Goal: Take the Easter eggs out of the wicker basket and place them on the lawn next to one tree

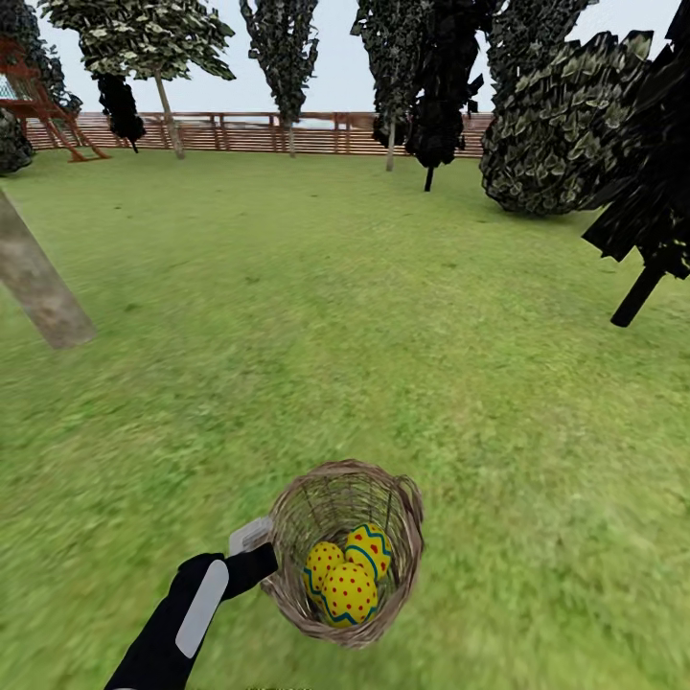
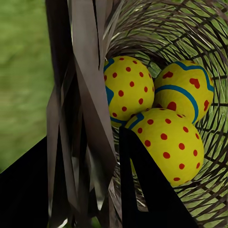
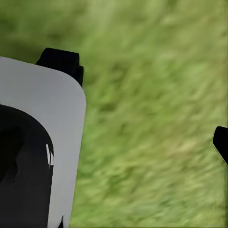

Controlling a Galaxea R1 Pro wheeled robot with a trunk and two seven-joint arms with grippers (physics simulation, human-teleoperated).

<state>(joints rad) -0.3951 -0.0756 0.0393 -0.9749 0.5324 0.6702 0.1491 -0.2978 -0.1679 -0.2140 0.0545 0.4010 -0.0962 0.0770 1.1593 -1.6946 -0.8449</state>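
The brown wicker basket is low in the head view, tipped so its mouth faces me. Three yellow Easter eggs lie together inside it: one, a second, and a third with a blue band. My left gripper is shut on the basket's rim wall, with one finger inside and one outside. My right gripper is open over bare lawn. A thick pale tree trunk leans at the far left of the lawn.
A brown slat fence closes the back, with a red playset at the back left. Thin-trunked dark trees and a large bush stand at the right. Wide grass lies between the basket and the trunk.
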